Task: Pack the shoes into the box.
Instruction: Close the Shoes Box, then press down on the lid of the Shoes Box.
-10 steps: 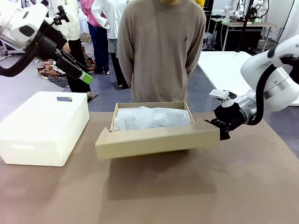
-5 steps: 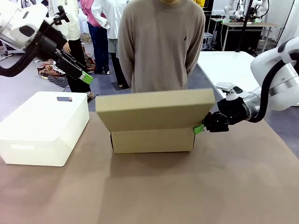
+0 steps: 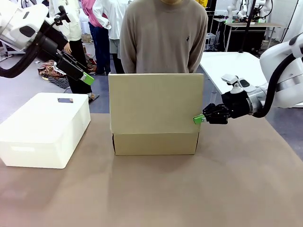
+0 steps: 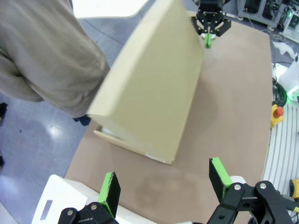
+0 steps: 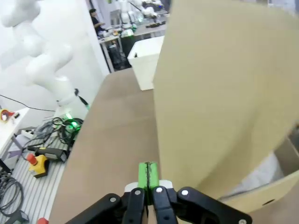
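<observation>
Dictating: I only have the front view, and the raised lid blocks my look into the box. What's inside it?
Observer: The right wrist view looks past the lid into the box. White tissue paper shows there, and no shoes in the part I can see.
Operator: Is the right gripper pinching the lid?
Observer: No. In that view the right gripper has its pads pressed together with nothing between them, beside the lid's edge.
Operator: And the left one?
Observer: The left wrist view shows the left gripper open, above a corner of the white bin.
</observation>
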Robot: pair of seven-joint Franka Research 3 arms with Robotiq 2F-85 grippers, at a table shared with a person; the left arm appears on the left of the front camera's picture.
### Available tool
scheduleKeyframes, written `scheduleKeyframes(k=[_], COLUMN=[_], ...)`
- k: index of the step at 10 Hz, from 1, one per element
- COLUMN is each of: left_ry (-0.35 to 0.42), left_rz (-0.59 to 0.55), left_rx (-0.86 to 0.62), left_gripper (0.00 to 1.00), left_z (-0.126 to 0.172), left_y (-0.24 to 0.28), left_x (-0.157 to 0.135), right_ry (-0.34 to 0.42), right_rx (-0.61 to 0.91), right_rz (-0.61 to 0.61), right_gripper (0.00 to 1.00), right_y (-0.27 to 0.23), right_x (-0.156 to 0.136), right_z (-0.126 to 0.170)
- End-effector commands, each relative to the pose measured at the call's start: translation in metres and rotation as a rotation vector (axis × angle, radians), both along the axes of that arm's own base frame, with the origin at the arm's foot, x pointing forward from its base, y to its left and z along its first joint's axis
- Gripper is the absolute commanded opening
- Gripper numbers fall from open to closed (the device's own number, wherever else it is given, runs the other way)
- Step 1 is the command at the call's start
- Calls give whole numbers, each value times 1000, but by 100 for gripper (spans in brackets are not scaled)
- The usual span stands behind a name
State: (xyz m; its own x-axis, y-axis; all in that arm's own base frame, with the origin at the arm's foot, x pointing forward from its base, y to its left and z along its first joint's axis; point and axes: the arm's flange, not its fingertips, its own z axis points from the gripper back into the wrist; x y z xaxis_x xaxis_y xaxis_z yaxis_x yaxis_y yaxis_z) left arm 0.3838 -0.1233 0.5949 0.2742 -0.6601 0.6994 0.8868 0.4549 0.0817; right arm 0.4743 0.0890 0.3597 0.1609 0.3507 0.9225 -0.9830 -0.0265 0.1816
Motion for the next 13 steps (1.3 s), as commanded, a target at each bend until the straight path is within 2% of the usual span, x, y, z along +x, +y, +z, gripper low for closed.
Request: scheduleKeyframes(k=[1,4,6,7,13], left_ry=[2,2,2,2,2], left_rz=[-13,-13,-13,-13,-13], left_rx=[-19,-19,-19,-19,-19], left_gripper=[100,100,100,100,100], left_z=[0,0,0,0,0], left_y=[1,1,1,1,1], left_x=[1,1,1,1,1], right_ry=[-20,-35,-48,-47,-47], right_rx=[-69,-110,-116,-107,-107], right_rz=[-96,-122,-111,-94,-94], right_gripper=[0,0,0,0,0], right_y=[14,19,21,14,14], right_x=[-1,10,8,10,10], right_z=[7,20,35,19,19])
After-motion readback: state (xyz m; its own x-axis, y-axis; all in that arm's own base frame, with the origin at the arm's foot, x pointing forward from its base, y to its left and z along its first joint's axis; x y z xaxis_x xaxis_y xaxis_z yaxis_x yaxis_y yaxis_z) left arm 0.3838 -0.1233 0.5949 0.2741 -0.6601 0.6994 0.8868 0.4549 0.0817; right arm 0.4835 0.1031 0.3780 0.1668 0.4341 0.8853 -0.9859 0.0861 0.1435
